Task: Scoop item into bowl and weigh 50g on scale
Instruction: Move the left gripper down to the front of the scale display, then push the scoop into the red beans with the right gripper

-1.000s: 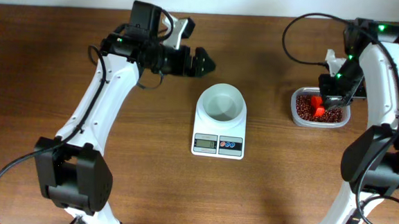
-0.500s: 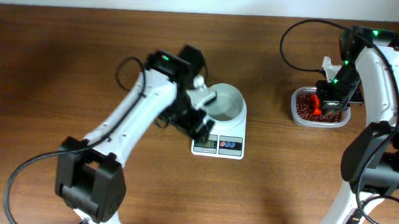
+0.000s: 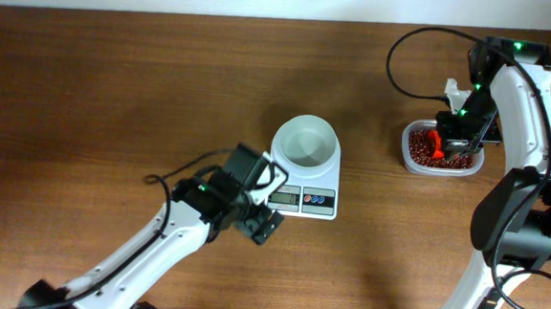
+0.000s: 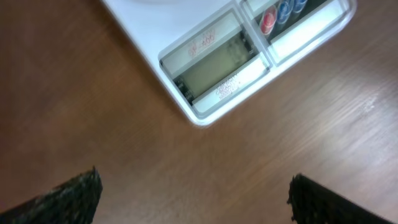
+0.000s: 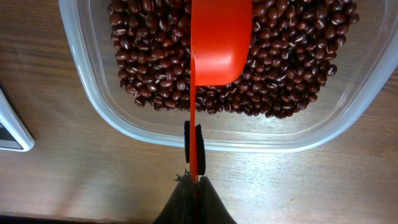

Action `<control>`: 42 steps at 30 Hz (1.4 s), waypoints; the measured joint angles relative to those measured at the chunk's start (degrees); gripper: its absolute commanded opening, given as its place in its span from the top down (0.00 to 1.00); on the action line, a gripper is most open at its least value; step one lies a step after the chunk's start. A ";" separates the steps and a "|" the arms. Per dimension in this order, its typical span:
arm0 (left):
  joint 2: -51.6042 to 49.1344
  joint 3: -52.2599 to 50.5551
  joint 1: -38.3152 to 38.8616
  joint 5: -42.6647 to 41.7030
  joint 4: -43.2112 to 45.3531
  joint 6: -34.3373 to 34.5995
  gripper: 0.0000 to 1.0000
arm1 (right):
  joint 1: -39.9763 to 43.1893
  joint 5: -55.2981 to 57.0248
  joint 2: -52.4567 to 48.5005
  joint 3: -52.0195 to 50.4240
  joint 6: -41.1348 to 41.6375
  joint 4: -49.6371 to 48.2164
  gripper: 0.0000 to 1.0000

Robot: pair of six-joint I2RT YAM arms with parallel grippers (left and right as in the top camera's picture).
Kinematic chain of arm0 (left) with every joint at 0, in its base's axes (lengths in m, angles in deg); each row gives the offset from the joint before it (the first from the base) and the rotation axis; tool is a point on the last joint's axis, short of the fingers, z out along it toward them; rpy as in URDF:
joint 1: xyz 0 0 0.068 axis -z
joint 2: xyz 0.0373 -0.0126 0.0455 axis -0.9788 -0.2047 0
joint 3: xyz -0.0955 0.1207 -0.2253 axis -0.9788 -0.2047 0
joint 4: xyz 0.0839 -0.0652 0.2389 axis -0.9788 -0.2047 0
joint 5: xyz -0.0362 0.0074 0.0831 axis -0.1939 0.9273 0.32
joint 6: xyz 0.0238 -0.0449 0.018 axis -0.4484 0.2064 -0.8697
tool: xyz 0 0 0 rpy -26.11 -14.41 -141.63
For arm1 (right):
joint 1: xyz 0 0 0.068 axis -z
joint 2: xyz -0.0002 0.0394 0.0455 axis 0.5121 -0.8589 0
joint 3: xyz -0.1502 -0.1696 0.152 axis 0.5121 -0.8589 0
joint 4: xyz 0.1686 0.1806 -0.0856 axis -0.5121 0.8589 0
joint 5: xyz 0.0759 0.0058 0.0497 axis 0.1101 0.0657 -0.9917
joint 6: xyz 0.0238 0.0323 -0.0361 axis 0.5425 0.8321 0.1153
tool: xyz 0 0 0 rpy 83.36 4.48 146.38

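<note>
The white bowl (image 3: 305,141) stands empty on the white scale (image 3: 302,196), whose display (image 4: 214,68) and buttons (image 4: 283,9) show in the left wrist view. The dark reddish-brown beans (image 5: 273,56) fill a clear plastic container (image 5: 93,93), seen at right in the overhead view (image 3: 411,159). My right gripper (image 5: 194,180) is shut on the handle of a red scoop (image 5: 217,43), whose bowl rests on the beans. My left gripper (image 4: 196,199) is open and empty over the table just in front of the scale's left front corner (image 3: 264,223).
The wooden table (image 3: 116,97) carries nothing else. The right arm (image 3: 522,112) reaches along the right edge. The left arm (image 3: 165,244) comes from the front left.
My left arm has swung from the back, past the bowl, down to the front left of the scale. The right gripper with the scoop has stayed over the beans.
</note>
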 measured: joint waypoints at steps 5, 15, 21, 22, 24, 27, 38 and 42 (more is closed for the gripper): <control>-4.63 -4.92 0.00 1.01 2.38 -0.70 0.01 | 0.00 0.02 0.00 0.00 0.00 -0.02 0.95; -14.60 -3.50 0.39 2.51 7.98 -3.43 0.01 | 0.00 0.00 -0.02 -0.04 0.17 -0.04 0.95; -14.82 -3.50 0.39 0.46 9.60 -10.27 0.01 | 0.00 0.02 -0.02 -0.04 0.17 -0.07 0.95; -14.82 -3.50 0.39 0.31 9.53 -10.82 0.01 | 0.00 0.02 -0.02 -0.04 0.15 -0.07 0.95; -14.82 -3.50 0.39 0.13 9.44 -11.63 0.01 | 0.00 0.02 -0.02 -0.04 0.13 -0.09 0.89; -14.82 -3.50 0.39 0.09 9.33 -11.65 0.01 | 0.00 0.04 -0.02 -0.04 0.28 -0.35 0.83; -14.82 -3.50 0.39 -1.60 9.35 -16.37 0.01 | 0.00 -0.04 -0.02 -0.04 1.73 -0.59 0.53; -14.82 -3.50 0.39 -1.60 9.35 -16.55 0.01 | 0.00 -0.68 -0.02 0.46 1.73 0.48 0.38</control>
